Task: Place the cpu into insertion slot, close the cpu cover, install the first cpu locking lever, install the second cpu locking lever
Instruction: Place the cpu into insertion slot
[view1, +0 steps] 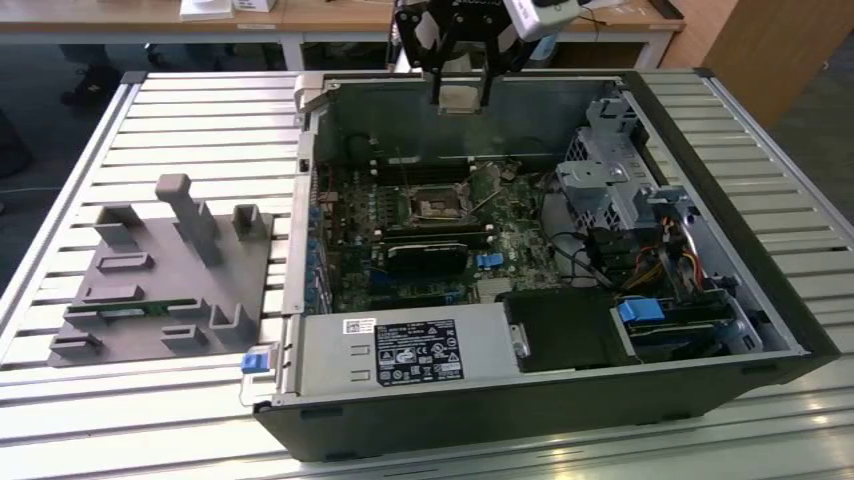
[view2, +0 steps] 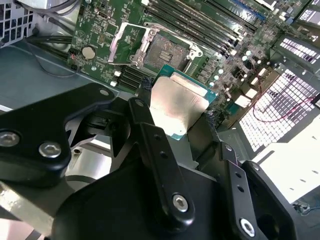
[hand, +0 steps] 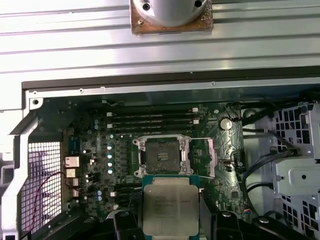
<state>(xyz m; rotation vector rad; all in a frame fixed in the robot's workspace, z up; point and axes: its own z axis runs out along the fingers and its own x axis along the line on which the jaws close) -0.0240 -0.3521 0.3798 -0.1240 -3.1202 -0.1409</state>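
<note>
gripper (view1: 461, 95) clamped on two edges of the cpu (hand: 170, 210), i see it hanging over the open computer case (view1: 534, 420), well above the empty insertion slot (hand: 161, 154) on the green motherboard (view2: 100, 25), cpu cover (view2: 117, 47) swung open beside it.

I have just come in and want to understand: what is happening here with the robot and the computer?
The arm's gripper is shut on the cpu and holds it above the open computer case, apart from the board. The insertion slot is empty, and the cpu cover stands open beside it. Nothing is inserted yet.
</note>
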